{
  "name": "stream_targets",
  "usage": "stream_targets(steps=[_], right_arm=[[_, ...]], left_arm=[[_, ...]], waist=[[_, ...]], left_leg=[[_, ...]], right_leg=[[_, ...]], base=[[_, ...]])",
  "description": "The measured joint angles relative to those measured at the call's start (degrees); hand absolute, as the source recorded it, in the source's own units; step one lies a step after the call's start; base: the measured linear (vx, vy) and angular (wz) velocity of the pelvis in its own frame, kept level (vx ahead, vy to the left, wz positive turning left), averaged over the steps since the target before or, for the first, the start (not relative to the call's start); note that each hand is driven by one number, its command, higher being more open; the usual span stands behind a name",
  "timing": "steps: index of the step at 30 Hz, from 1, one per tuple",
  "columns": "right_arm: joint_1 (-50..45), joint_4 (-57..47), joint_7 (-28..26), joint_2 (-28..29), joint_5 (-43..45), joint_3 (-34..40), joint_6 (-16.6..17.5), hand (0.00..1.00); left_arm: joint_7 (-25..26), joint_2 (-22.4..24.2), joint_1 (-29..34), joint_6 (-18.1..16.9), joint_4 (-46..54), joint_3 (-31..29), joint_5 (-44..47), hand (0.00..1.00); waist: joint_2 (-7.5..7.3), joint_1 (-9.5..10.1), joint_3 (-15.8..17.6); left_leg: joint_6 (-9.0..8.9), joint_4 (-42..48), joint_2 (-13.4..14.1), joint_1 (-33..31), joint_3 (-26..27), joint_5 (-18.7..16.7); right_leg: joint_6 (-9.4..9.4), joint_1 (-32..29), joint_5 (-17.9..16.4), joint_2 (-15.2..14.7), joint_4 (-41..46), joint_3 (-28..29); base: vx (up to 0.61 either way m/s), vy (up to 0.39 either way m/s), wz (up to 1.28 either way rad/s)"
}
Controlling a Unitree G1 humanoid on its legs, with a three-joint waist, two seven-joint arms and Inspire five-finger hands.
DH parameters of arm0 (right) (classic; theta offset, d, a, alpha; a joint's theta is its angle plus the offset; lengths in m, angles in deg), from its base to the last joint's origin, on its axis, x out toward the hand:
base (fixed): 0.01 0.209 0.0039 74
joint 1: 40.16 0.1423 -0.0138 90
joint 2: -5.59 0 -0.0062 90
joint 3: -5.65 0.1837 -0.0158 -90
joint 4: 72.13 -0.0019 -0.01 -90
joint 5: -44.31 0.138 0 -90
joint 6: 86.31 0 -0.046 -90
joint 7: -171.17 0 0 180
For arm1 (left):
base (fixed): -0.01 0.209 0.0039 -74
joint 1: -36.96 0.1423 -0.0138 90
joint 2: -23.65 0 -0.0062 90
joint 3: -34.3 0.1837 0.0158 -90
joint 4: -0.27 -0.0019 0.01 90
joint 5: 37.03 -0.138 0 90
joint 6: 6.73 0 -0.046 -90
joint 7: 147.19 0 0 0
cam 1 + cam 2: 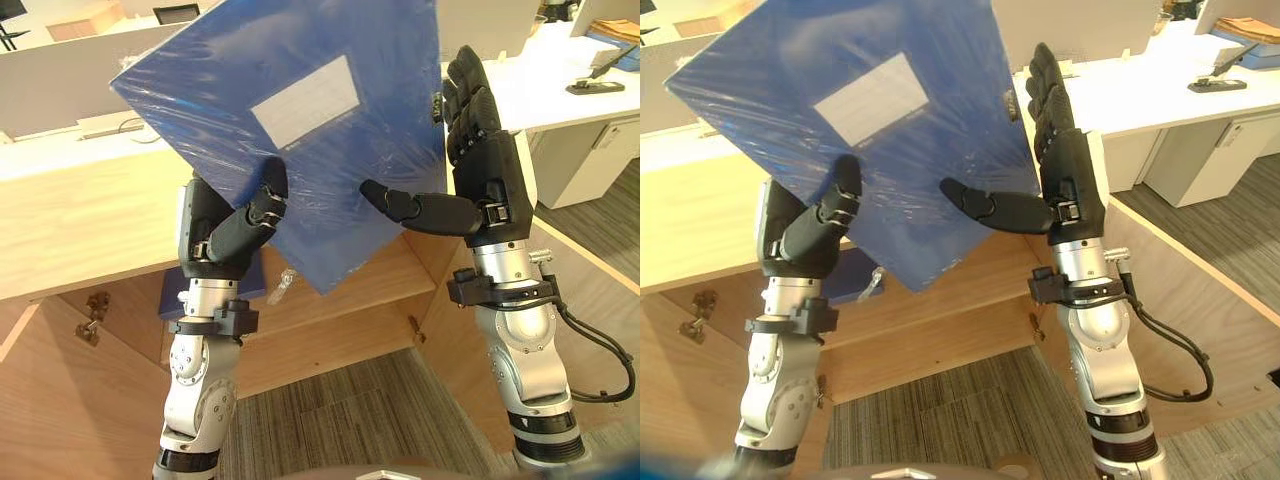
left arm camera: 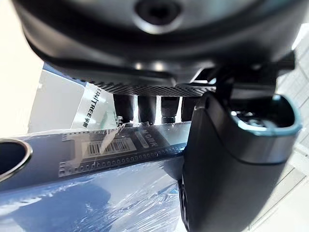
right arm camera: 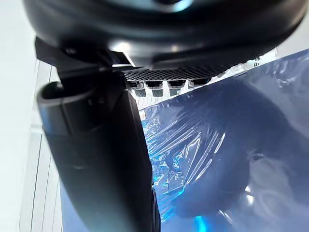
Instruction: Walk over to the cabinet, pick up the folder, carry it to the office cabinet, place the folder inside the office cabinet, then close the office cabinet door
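A blue plastic-wrapped folder (image 1: 300, 120) with a white label is held up tilted in front of me, above the open wooden office cabinet (image 1: 340, 300). My left hand (image 1: 235, 235) is shut on its lower left part, thumb curled on the front face and fingers behind. My right hand (image 1: 490, 190) stands open at the folder's right edge, fingers straight up and thumb stretched across the front face. The left wrist view shows the folder (image 2: 96, 193) under the left thumb (image 2: 231, 159). In the right wrist view the folder (image 3: 217, 159) lies beside the right thumb (image 3: 96, 159).
The cabinet's door (image 1: 590, 300) swings out on the right and a second wooden panel (image 1: 60, 400) on the left. A blue object (image 1: 175, 290) sits on the shelf behind my left wrist. A white desk (image 1: 560, 90) with a stapler (image 1: 595, 87) stands at right. Grey carpet (image 1: 340, 410) lies below.
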Motion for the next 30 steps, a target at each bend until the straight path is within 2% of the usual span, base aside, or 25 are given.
stream_targets(steps=[6,9,15,16,20,22,24,25,26,30], right_arm=[[1.9,2.1,-2.1,-4.0,2.2,0.1,0.0,1.00],[1.9,3.4,-3.1,-5.9,2.4,0.3,0.0,1.00],[1.9,5.9,-6.2,-11.2,2.4,1.0,1.0,1.00],[1.9,6.7,-6.9,-12.6,2.6,1.0,1.9,0.00],[4.3,10.6,-10.1,-19.9,10.5,-3.9,3.0,0.00],[5.4,12.8,-14.0,-25.0,18.6,-7.8,3.1,0.00],[5.5,14.2,-19.9,-30.9,31.2,-12.9,2.1,0.00],[5.5,14.5,-20.9,-32.2,33.6,-14.2,1.6,0.00],[5.5,15.2,-22.8,-35.0,37.1,-16.5,0.8,0.00],[5.5,15.2,-27.4,-39.3,40.3,-18.1,-0.1,0.00]], left_arm=[[-1.4,-4.1,-0.1,0.0,-0.1,0.7,-3.1,0.00],[-2.7,-7.2,0.0,-0.2,-0.1,0.5,-3.1,0.00],[-8.2,-14.7,0.7,-0.5,-0.1,-1.9,0.7,0.00],[-9.1,-16.1,1.0,-0.5,-0.1,-2.3,1.4,0.00],[-11.1,-19.9,3.0,-0.5,-0.5,-3.1,5.1,0.00],[-12.2,-23.4,3.6,-0.5,-1.8,-3.1,8.5,0.00],[-13.1,-27.1,4.9,-0.5,-2.0,-2.6,10.7,0.00],[-13.1,-28.0,5.2,-0.5,-2.0,-2.5,10.8,0.00],[-13.1,-29.9,5.7,-0.6,-2.1,-2.2,10.9,1.00],[-13.9,-34.1,5.8,-1.6,-3.9,-1.6,13.5,1.00]], waist=[[-0.37,0.14,-0.1],[-1.01,0.14,-0.6],[-2.20,0.22,-1.4],[-2.26,0.23,-1.5],[-2.22,0.23,-1.6],[-2.25,0.31,-1.7],[-2.40,0.47,-1.9],[-2.40,0.56,-1.9],[-2.42,0.76,-1.9],[-2.56,1.10,-2.0]], left_leg=[[0.49,-1.2,-0.3,0.0,-0.2,0.7],[0.81,-1.8,-0.5,0.1,-0.3,1.0],[1.07,-3.7,-1.0,-0.1,-0.5,2.5],[1.13,-4.4,-1.1,-0.1,-0.8,3.0],[1.07,-5.1,-1.2,-0.2,-1.2,3.7],[1.13,-5.1,-1.2,-0.9,-1.6,4.0],[1.03,-5.1,-1.1,-1.6,-2.1,4.4],[0.93,-5.1,-1.1,-1.7,-2.2,4.5],[0.92,-5.1,-1.0,-1.9,-2.6,4.6],[0.79,-5.1,-0.9,-2.1,-2.9,4.8]], right_leg=[[-0.10,0.0,1.5,-0.2,-0.8,-0.5],[-0.26,0.0,2.1,-0.3,-1.1,-0.6],[-0.06,0.0,3.0,-0.5,-2.9,-1.3],[-0.05,0.0,3.1,-0.6,-3.0,-1.5],[-0.05,0.0,3.1,-0.5,-3.4,-1.9],[0.00,0.0,3.1,-0.6,-4.0,-2.4],[0.21,0.0,3.2,-0.6,-4.8,-3.2],[0.23,0.0,3.2,-0.6,-4.9,-3.3],[0.20,0.0,3.3,-0.6,-4.9,-3.6],[0.12,0.1,3.3,-0.6,-4.9,-4.1]], base=[[0.00,0.007,0.03],[0.00,0.000,0.00],[-0.01,0.005,0.02],[-0.02,0.000,0.07],[-0.03,-0.009,0.06],[-0.03,-0.018,0.09],[-0.02,-0.024,0.12],[0.00,-0.022,0.12],[0.00,-0.012,0.10],[0.01,-0.005,0.05]])
